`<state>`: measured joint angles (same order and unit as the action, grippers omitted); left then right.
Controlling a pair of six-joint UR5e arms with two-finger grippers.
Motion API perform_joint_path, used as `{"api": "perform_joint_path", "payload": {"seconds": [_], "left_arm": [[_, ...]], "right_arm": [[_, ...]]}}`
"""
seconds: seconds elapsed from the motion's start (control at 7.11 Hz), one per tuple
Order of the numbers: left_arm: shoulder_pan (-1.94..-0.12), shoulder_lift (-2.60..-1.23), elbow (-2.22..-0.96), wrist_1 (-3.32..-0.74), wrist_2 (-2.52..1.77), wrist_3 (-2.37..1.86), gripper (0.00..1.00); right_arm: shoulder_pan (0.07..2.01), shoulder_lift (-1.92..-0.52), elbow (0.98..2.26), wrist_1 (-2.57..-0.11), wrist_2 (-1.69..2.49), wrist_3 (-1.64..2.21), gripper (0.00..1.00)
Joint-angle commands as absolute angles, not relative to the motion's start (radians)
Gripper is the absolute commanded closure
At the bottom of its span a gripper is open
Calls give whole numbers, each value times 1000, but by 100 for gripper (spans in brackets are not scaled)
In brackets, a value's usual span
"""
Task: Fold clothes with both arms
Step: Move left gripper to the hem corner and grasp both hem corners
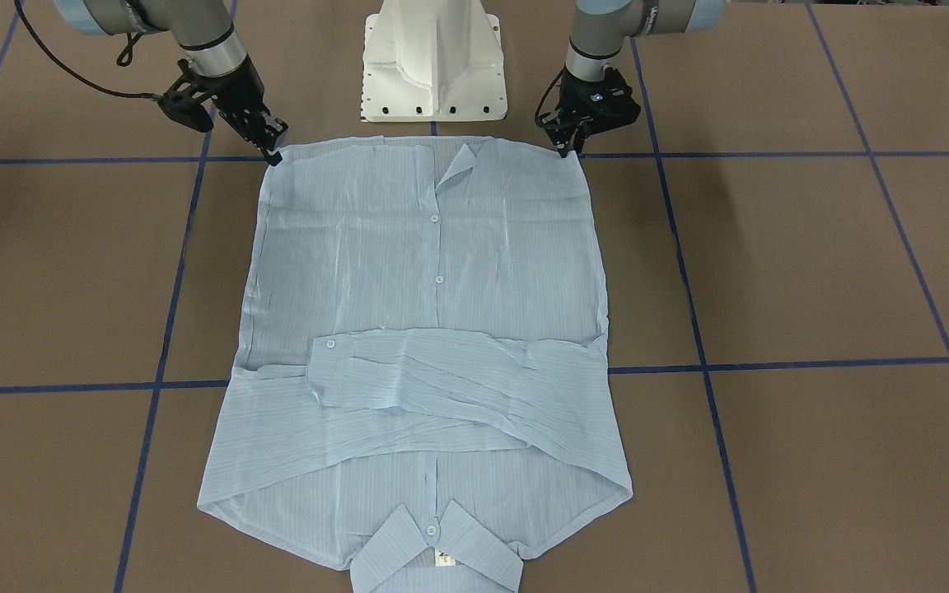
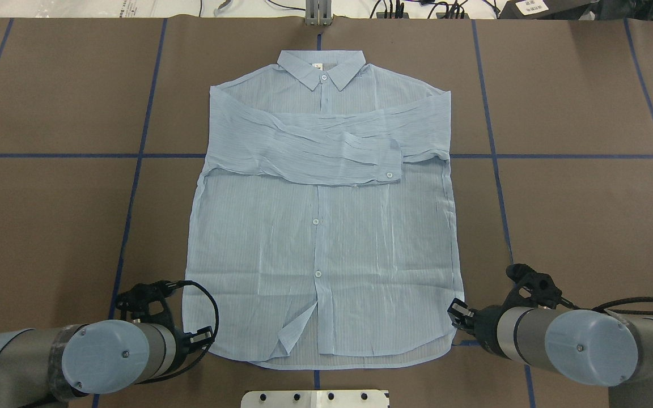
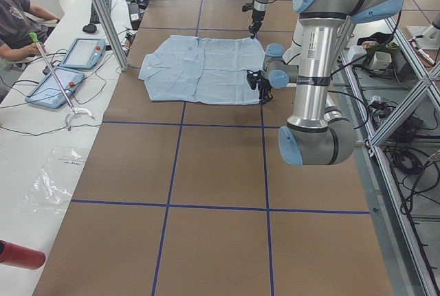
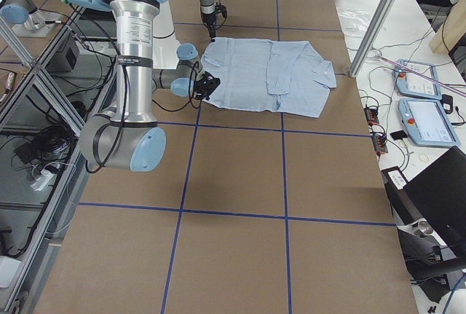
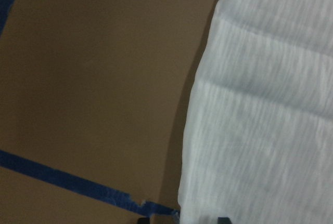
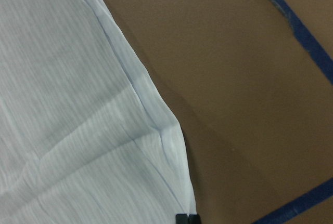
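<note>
Shirt: pale-blue button-up shirt (image 2: pixel 321 226) flat on brown table (image 2: pixel 559 198), sleeves crossed over chest, collar away from robot.
Left gripper (image 1: pixel 567 147): at hem corner; grip cannot be told.
Right gripper (image 1: pixel 274 148): at opposite hem corner; grip cannot be told.

Nothing legible is seen: marks on the neck label (image 1: pixel 444 558) of the shirt (image 1: pixel 433 272) (tiny, blurred) cannot be read.

Shirt (image 2: pixel 321 238) flat on table (image 2: pixel 49 215), collar (image 2: pixel 322 68) far from base (image 1: pixel 433 66), hem (image 2: pixel 326 362) nearest it. 2 sleeves (image 2: pixel 315 153) crossed over chest. Left gripper (image 1: pixel 567 148) at hem's left corner, right gripper (image 1: pixel 274 147) at its right.
</note>
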<state>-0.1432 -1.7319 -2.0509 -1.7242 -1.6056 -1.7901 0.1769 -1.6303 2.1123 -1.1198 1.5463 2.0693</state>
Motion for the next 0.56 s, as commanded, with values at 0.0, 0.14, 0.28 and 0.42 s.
{"api": "perform_joint_path", "payload": {"seconds": [0.0, 0.14, 0.28, 0.42], "left_arm": [[-146, -1740, -2086, -1726, -1614, -1784, 100], [-147, -1741, -2114, -1724, -1614, -1784, 100], [-153, -1740, -2146, -1724, -1614, -1784, 100], [-158, -1724, -2204, -1723, -1614, -1786, 100]], "right_arm": [[178, -1631, 2112, -1120, 1546, 2069, 100], [178, -1632, 2112, -1120, 1546, 2069, 100], [179, -1631, 2114, -1117, 1545, 2069, 100], [183, -1638, 2146, -1114, 1546, 2069, 100]]}}
